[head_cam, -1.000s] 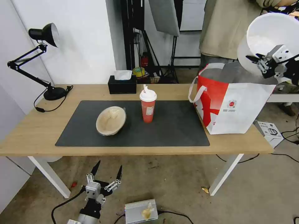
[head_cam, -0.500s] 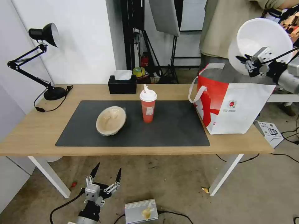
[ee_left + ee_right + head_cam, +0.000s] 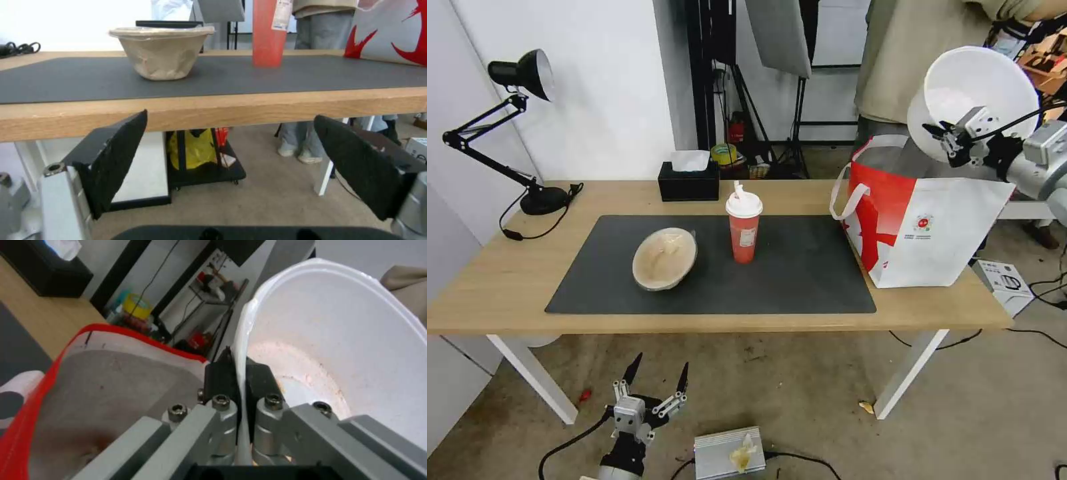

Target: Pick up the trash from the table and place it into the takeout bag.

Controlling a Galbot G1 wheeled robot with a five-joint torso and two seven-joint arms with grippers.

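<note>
My right gripper (image 3: 952, 137) is shut on the rim of the wide white bowl (image 3: 974, 93), holding it tilted in the air above the open takeout bag (image 3: 924, 227). In the right wrist view the fingers (image 3: 222, 373) pinch the white bowl's rim (image 3: 242, 350) over the bag's silver lining (image 3: 111, 383). A tan oval bowl (image 3: 664, 258) and a red cup with a white lid (image 3: 744, 227) stand on the dark mat (image 3: 800, 267) of the table (image 3: 494, 280). My left gripper (image 3: 652, 387) hangs open below the table's front edge, facing the tan bowl (image 3: 162, 53).
A black tissue box (image 3: 689, 180) and a black desk lamp (image 3: 520, 87) stand at the table's back. A person stands behind the bag. On the floor lie a grey box (image 3: 728, 453), a white carton (image 3: 1004, 283) and cables.
My right gripper has carried the white bowl leftward and down, from beyond the bag's right side to above its opening. The left arm has barely moved.
</note>
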